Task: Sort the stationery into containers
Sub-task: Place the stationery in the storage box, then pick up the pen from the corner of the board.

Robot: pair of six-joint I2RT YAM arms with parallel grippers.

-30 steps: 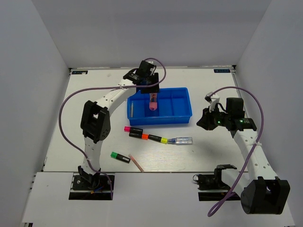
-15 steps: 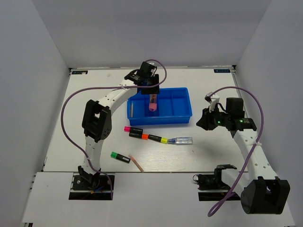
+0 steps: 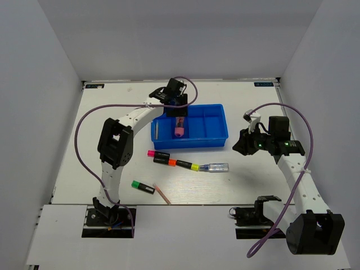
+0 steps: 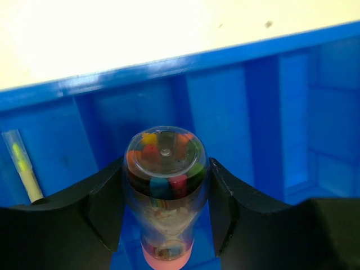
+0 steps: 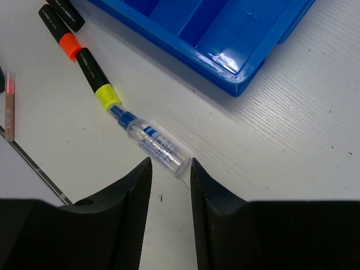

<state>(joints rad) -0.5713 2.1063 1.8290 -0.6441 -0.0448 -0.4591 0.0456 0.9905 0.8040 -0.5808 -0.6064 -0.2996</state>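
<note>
The blue tray (image 3: 209,121) sits mid-table and fills the left wrist view (image 4: 219,101). The pink marker (image 3: 178,128), clear-bodied with a pink cap, is held over the tray's second compartment from the left. In the left wrist view it (image 4: 164,169) stands end-on between my left gripper's (image 4: 166,216) fingers, which press against both sides. My left gripper (image 3: 176,108) is over the tray's far side, closed on the pink marker. A thin pale stick (image 4: 22,169) lies in the leftmost compartment. My right gripper (image 3: 243,145) is open and empty, well above the table, behind and right of the clear bluish pen's (image 5: 154,143) end.
Highlighters lie in a row in front of the tray: pink cap (image 3: 151,153), orange cap (image 3: 170,162), yellow cap (image 3: 194,166), then the clear pen (image 3: 216,167). A green-capped highlighter (image 3: 136,184) and a pale stick (image 3: 162,193) lie near the front edge.
My left gripper has moved down, and the pink marker now hangs lower over the compartment. The right arm has not moved.
</note>
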